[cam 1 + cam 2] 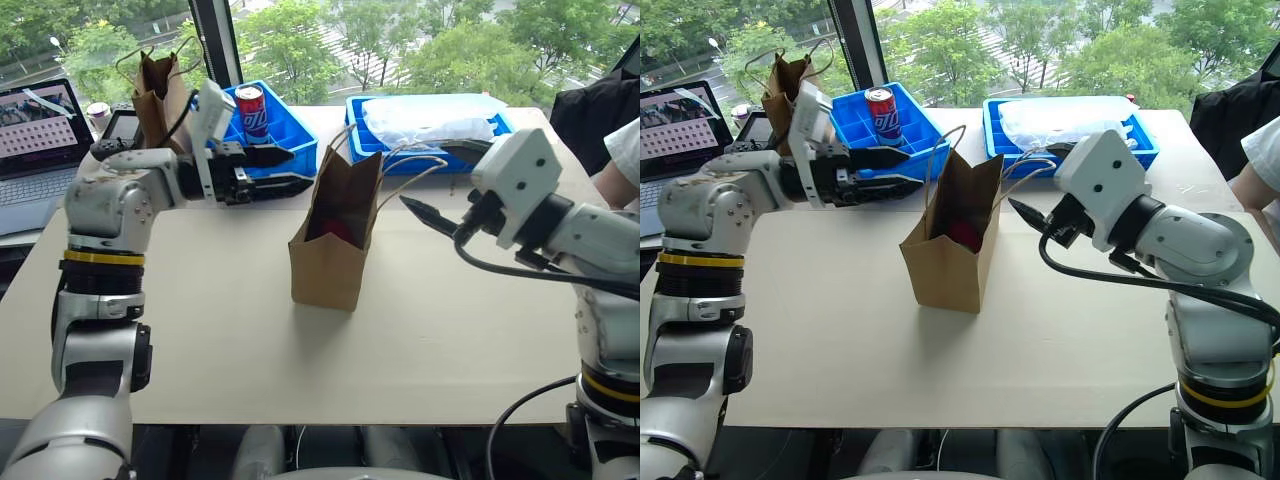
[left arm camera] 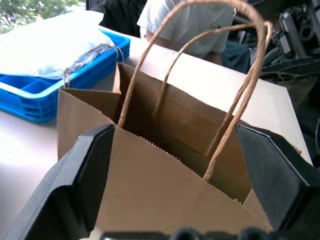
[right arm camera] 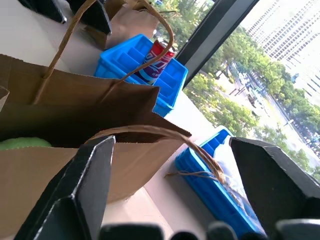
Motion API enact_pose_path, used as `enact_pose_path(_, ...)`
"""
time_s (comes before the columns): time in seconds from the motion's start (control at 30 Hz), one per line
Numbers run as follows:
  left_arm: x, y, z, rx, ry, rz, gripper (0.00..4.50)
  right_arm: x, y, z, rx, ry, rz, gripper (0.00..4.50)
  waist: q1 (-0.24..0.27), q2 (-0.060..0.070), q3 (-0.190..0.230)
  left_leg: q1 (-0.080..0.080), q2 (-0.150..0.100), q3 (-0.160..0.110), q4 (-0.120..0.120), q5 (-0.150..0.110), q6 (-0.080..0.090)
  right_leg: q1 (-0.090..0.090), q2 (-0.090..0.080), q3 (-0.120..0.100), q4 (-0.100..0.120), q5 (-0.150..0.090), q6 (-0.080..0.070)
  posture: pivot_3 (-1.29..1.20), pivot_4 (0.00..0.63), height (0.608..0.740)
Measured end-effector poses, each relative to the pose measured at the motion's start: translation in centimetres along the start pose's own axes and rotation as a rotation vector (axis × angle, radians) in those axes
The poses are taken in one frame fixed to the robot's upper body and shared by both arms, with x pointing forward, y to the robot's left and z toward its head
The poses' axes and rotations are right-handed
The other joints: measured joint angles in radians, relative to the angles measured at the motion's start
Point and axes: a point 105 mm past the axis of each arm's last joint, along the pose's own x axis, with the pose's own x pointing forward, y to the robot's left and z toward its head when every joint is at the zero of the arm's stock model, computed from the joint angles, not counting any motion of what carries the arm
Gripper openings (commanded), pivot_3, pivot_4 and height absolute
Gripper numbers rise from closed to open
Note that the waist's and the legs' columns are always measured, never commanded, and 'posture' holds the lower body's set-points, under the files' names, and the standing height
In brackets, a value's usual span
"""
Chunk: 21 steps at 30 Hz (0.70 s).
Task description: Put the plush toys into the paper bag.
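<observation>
Both grippers hang wide and hold nothing: your left gripper (image 1: 262,168) points level toward the right, your right gripper (image 1: 1032,218) points in toward the left, and the paper bag (image 1: 333,240) stands upright on the table (image 1: 200,330) between them. Red plush toy (image 1: 335,229) shows down inside the bag mouth; green plush toy (image 3: 22,143) peeks over the rim in the right wrist view, also inside. So by my read both toys are already in, nothing left on the tabletop to pick.

From the left hand the bag sits just past its fingertips and a little lower; from the right hand it is just beyond the tips, slightly below. Left looks nearer the bag rim, the right's lower finger close to the handle loop (image 1: 1028,166), not clearly touching. Bag's long axis is vertical, mouth up, handles arching over the opening.

Watch the handles: in each wrist view the cord loops run between the spread fingers, so pulling a hand off sideways could snag one and tip the bag. Back each hand straight out along its own pointing line.

Further out: blue bin (image 1: 290,140) with a soda can (image 1: 250,110) behind the left hand, a second blue tray (image 1: 380,140) holding a plastic-wrapped bundle (image 1: 425,120) behind the right, a darker narrow bag (image 1: 155,90) far left by a laptop (image 1: 35,125), and a person's sleeve (image 1: 622,150) at the right edge.
</observation>
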Motion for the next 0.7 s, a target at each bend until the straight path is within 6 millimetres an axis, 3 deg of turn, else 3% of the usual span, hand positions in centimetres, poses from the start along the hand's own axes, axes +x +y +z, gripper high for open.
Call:
enact_pose_path(0.1, -1.7, -1.2, -0.8, -0.022, 0.015, -0.052, 4.49, -0.6, 1.6, -0.2, 0.094, 0.013, 0.115, 4.26, -0.002, 0.000, 0.000, 0.000, 0.000, 0.000, 0.000, 0.000, 0.000, 0.000, 0.000, 0.000, 0.000, 0.000, 0.000, 0.00, 0.150, 0.724)
enact_pose_path(0.27, -5.0, -3.7, -6.9, -0.120, 0.234, -0.102, 4.50, -1.9, 2.1, -3.8, 0.177, 0.172, 0.144, 2.91, -0.001, -0.001, 0.001, 0.003, 0.000, 0.002, -0.003, 0.000, -0.001, 0.001, -0.002, 0.000, -0.002, -0.001, -0.001, 0.00, 0.150, 0.724)
enact_pose_path(0.37, -3.9, -5.3, -8.7, -0.104, 0.282, -0.118, 4.50, -0.7, 1.1, -5.7, 0.147, 0.207, 0.084, 1.85, 0.006, -0.003, 0.001, 0.004, 0.000, 0.002, -0.003, 0.003, -0.001, 0.002, -0.003, 0.000, -0.003, -0.001, -0.001, 0.00, 0.150, 0.724)
enact_pose_path(0.53, -0.4, -5.8, -10.2, -0.129, 0.208, 0.005, 4.50, 2.9, 2.7, -8.4, 0.171, 0.176, 0.118, 0.08, 0.008, -0.004, 0.002, 0.003, -0.001, 0.001, -0.003, 0.004, 0.000, 0.001, -0.002, 0.001, -0.001, 0.000, -0.001, 0.00, 0.150, 0.724)
enact_pose_path(0.7, 1.5, -5.5, -10.6, -0.104, 0.167, 0.150, 4.50, 5.6, 3.9, -7.6, 0.189, 0.059, 0.155, 0.03, 0.000, -0.004, 0.002, 0.003, -0.001, 0.001, -0.006, 0.004, 0.000, 0.000, -0.002, 0.001, 0.000, 0.000, -0.001, 0.00, 0.150, 0.724)
